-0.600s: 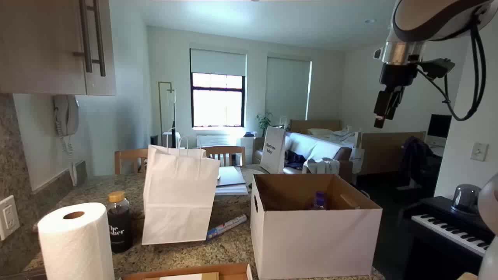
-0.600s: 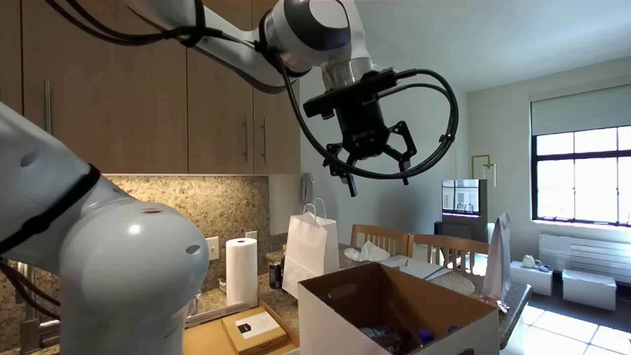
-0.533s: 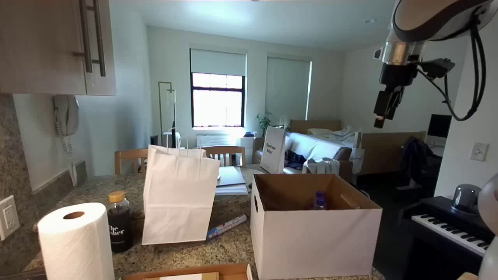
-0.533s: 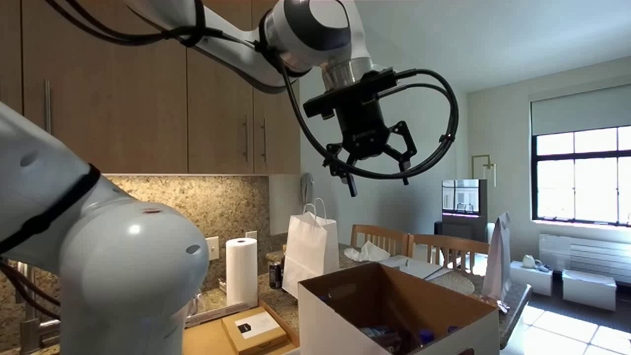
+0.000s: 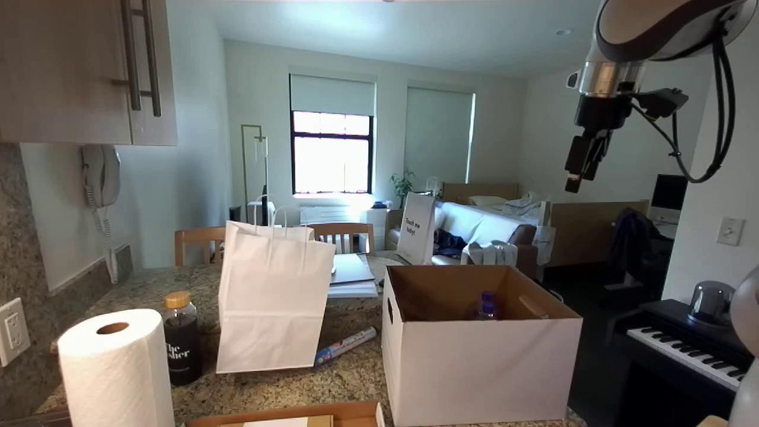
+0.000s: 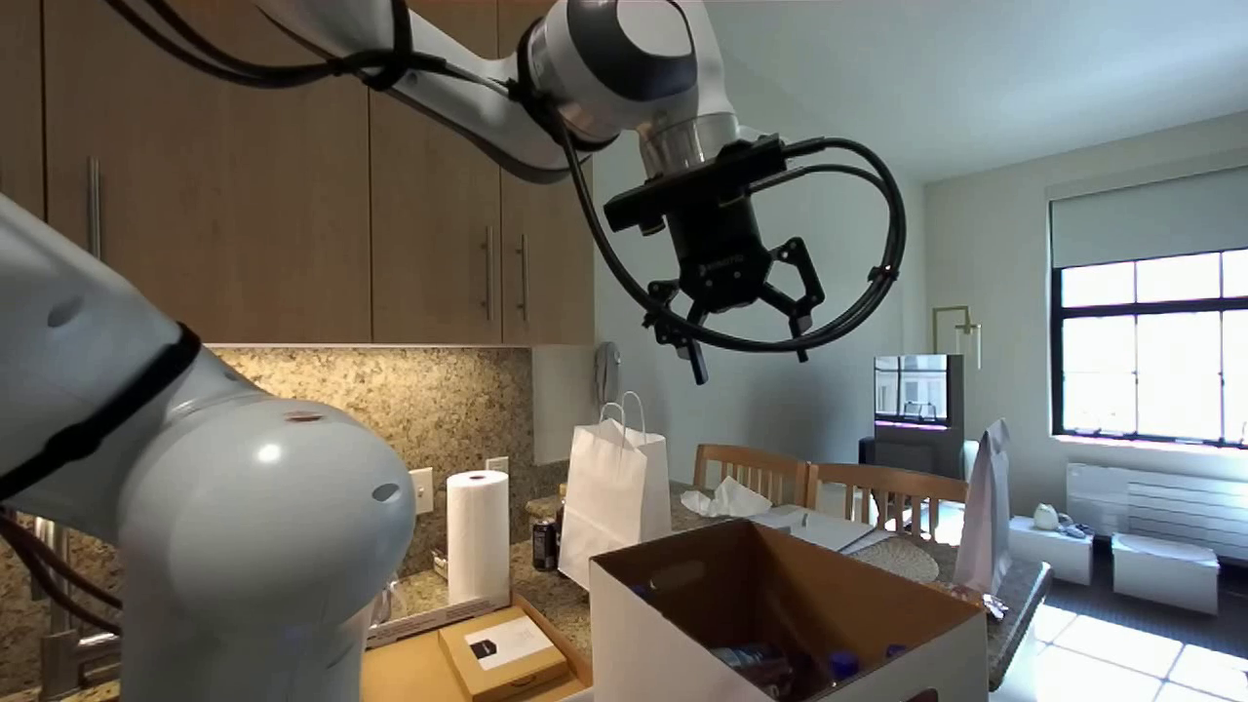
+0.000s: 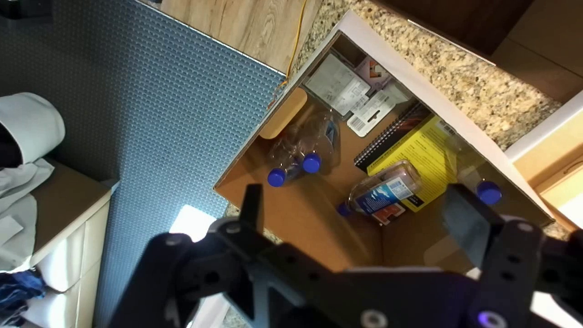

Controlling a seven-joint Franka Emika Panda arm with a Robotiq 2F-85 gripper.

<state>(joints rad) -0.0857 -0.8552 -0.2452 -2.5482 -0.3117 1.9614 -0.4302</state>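
I hold my gripper point(image 6: 750, 367) higher than the open box point(image 5: 483, 373), fingers spread wide and gripping nothing; the box, white outside and bare brown cardboard within, stands on the speckled counter point(image 5: 284, 388). Inside it, seen from my wrist, a clear plastic bottle point(image 7: 385, 189) lies on its side, blue-capped, with a deep-blue label that carries a white barcode panel, and it overlaps a yellow-and-black spiral notebook point(image 7: 426, 155). Two more see-through bottles point(image 7: 321, 141) with blue caps rest side by side near it.
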